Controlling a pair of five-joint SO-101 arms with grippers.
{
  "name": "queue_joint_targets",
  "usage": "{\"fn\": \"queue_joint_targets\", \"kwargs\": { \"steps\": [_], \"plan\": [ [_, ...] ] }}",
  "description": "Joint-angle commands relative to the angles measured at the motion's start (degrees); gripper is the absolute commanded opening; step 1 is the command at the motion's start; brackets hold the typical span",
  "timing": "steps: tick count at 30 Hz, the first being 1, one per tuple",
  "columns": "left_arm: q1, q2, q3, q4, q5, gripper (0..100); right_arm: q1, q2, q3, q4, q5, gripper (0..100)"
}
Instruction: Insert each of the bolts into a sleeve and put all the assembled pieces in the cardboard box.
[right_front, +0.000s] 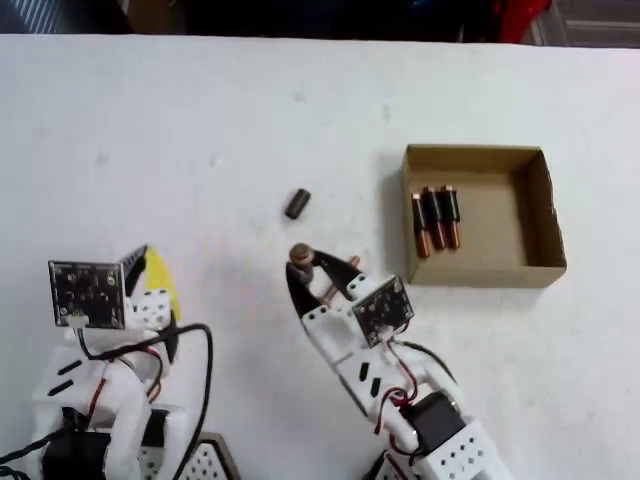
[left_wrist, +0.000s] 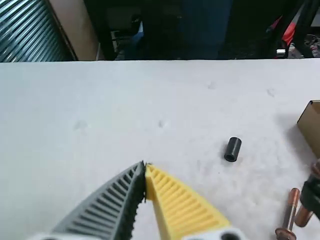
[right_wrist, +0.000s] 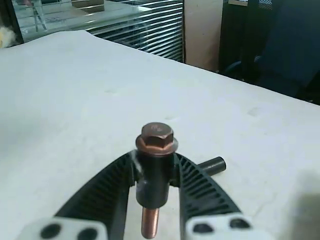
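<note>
**Right tool gripping a sleeved bolt; three pieces lying in the box**

The right tool (right_wrist: 154, 161) is clamping its black jaws, only narrowly parted, on a dark sleeve (right_wrist: 152, 182) with a copper bolt (right_wrist: 156, 138) running through it. The hex head is sitting on the sleeve's upper end and the shank is sticking out below. The tool is holding this pair over the bench (right_front: 200, 120), near the box (right_front: 500, 225) but not touching it.

The left tool (left_wrist: 145, 169) is sitting clenched, its grey and yellow fingers meeting at the tips and gripping nothing, well apart from the box.

A loose sleeve (right_front: 297, 203) is lying on its side on the bench, a little beyond the right tool and apart from it. A second bolt (left_wrist: 290, 212), bare of any sleeve, seems to be lying on the bench just beside the right tool.

The box is standing open on the bench. Three assembled pieces (right_front: 435, 220) are lying in it side by side, touching one another, towards the side nearer the right tool.
</note>
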Motion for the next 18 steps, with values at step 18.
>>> {"fn": "queue_joint_targets", "kwargs": {
  "steps": [18],
  "plan": [
    [-1.36,0.31,-2.55,9.58,-2.29,2,2.95,-0.75,0.53,0.13,-0.09,1.7]
  ]
}}
